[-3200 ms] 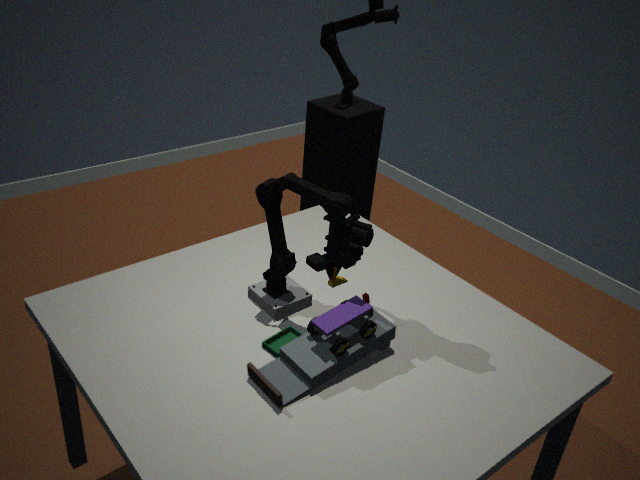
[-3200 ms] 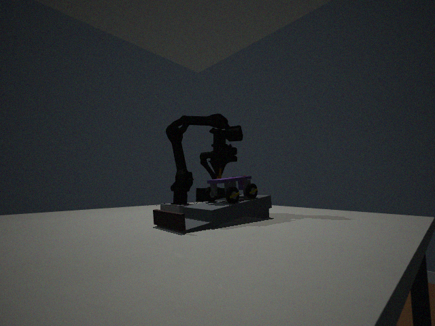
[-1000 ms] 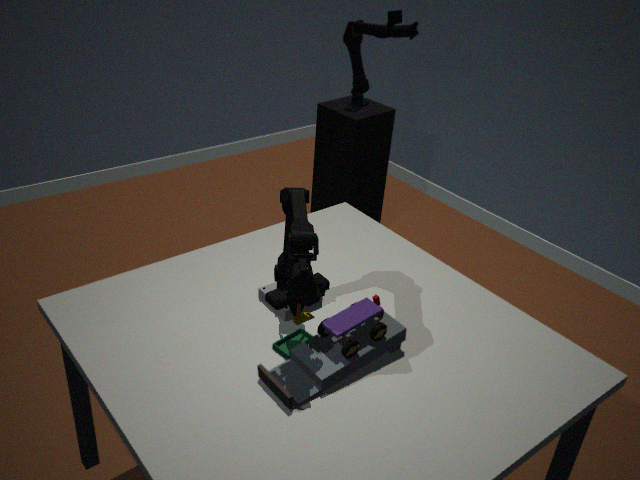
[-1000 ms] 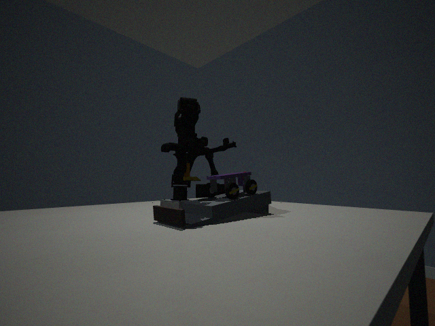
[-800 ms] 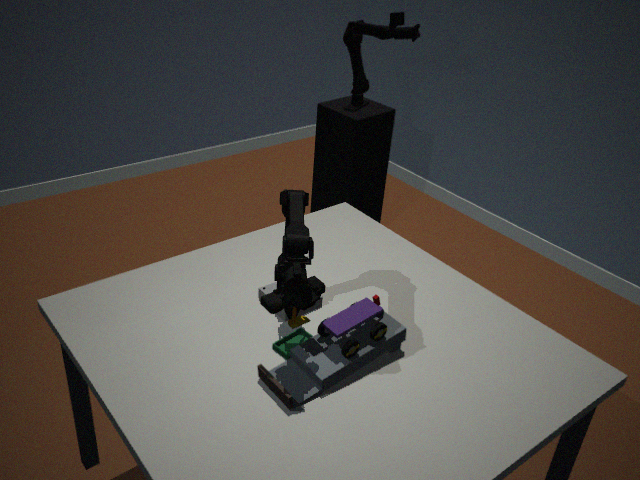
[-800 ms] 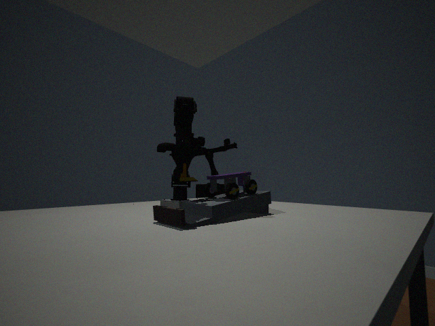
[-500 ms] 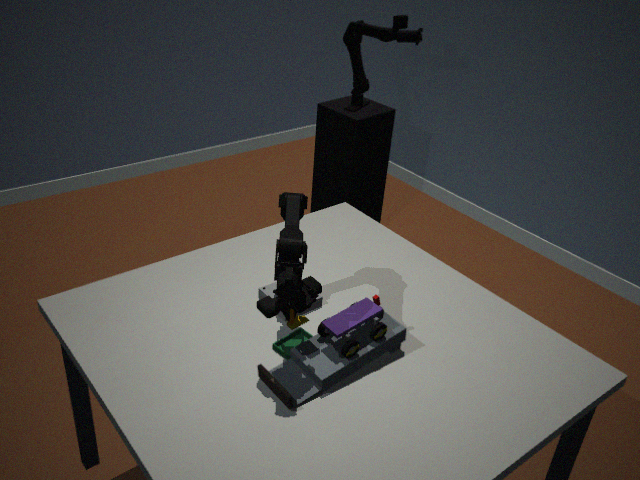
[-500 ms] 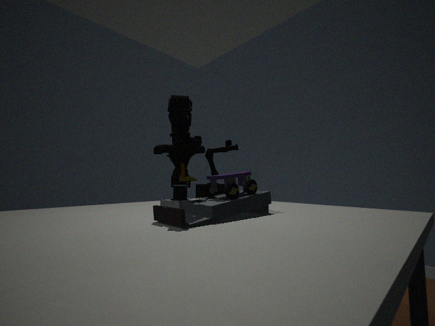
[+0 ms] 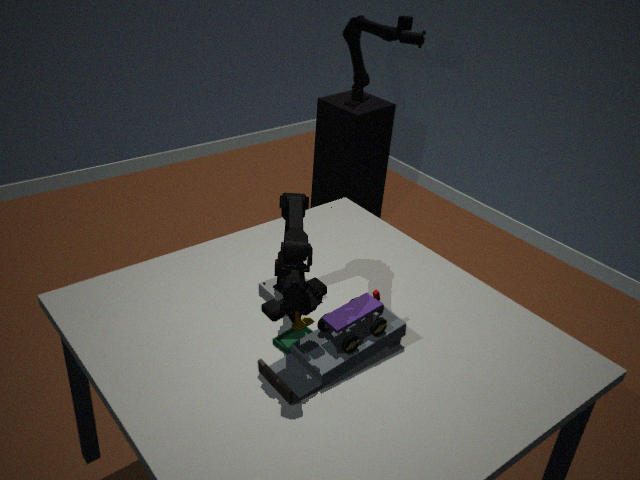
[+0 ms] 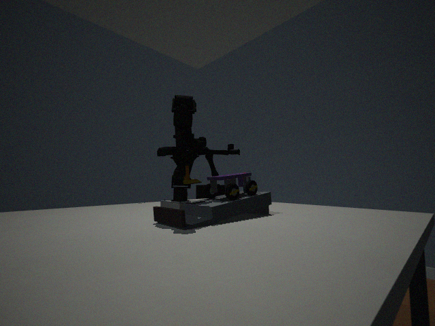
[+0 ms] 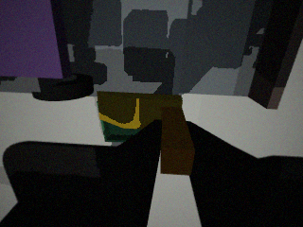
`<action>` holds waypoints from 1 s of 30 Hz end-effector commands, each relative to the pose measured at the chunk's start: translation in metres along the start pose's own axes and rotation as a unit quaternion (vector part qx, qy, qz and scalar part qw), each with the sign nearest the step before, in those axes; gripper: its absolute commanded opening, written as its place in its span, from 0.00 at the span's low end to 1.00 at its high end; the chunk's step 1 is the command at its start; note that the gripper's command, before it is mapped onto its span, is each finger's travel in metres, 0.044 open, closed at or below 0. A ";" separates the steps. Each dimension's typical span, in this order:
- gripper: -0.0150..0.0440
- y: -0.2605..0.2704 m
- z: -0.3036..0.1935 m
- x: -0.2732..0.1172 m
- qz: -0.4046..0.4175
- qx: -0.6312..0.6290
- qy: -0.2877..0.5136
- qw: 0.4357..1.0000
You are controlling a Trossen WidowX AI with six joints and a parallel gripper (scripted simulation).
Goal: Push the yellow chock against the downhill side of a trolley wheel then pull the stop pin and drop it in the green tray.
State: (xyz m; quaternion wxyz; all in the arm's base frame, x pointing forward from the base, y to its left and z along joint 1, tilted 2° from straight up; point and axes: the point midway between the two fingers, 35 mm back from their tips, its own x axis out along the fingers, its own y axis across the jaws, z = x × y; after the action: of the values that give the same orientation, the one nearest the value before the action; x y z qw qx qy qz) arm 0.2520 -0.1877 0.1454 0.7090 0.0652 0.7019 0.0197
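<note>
My gripper [image 9: 296,311] [image 10: 186,166] [image 11: 171,127] is shut on the orange handle of the yellow chock [image 9: 308,321] [image 10: 193,181] [image 11: 153,101]. The chock hangs in the air above the green tray [image 9: 280,343] [image 11: 114,134], beside the ramp's lower part and clear of the wheels. Its black rubber base cannot be made out. The purple-topped trolley [image 9: 354,312] [image 10: 230,176] [image 11: 28,38] stands on the ramp [image 9: 336,363] [image 10: 242,207]. The red-headed stop pin [image 9: 375,295] stands at its uphill end; it is out of the wrist view.
A dark brown end board [image 9: 275,381] [image 10: 169,216] [image 11: 284,47] stands across the foot of the ramp. The arm's pale base plate [image 9: 267,291] is behind the tray. A second dark arm [image 9: 354,51] stands on a black pedestal [image 9: 348,155] beyond the table.
</note>
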 end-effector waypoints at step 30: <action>0.25 0.000 0.005 0.066 0.004 0.003 -0.001 1.000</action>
State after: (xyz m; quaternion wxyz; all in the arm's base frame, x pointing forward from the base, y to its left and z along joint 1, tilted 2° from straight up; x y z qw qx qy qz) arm 0.2567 -0.1818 0.0864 0.7097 0.0651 0.7013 0.0194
